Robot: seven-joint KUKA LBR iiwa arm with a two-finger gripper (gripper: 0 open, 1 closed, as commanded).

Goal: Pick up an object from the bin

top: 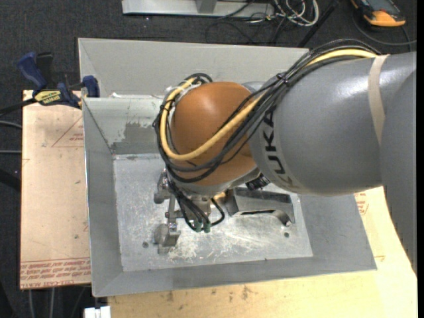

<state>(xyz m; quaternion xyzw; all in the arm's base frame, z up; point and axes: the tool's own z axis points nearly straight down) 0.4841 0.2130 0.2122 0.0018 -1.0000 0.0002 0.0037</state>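
My gripper (165,236) reaches down under the arm's orange cover to the bin floor, near the front left of the bin. Its tip stands on or just above the scratched floor, and I see nothing in it. A flat grey and black metal thing (264,203) lies to the right of the gripper, in the middle of the floor, partly hidden under the arm. It lies apart from the gripper's tip.
The big grey arm and its orange cover with cables hide the back and right of the bin. A tiny dark speck (146,245) lies on the floor just left of the gripper. The left wall slopes down close by.
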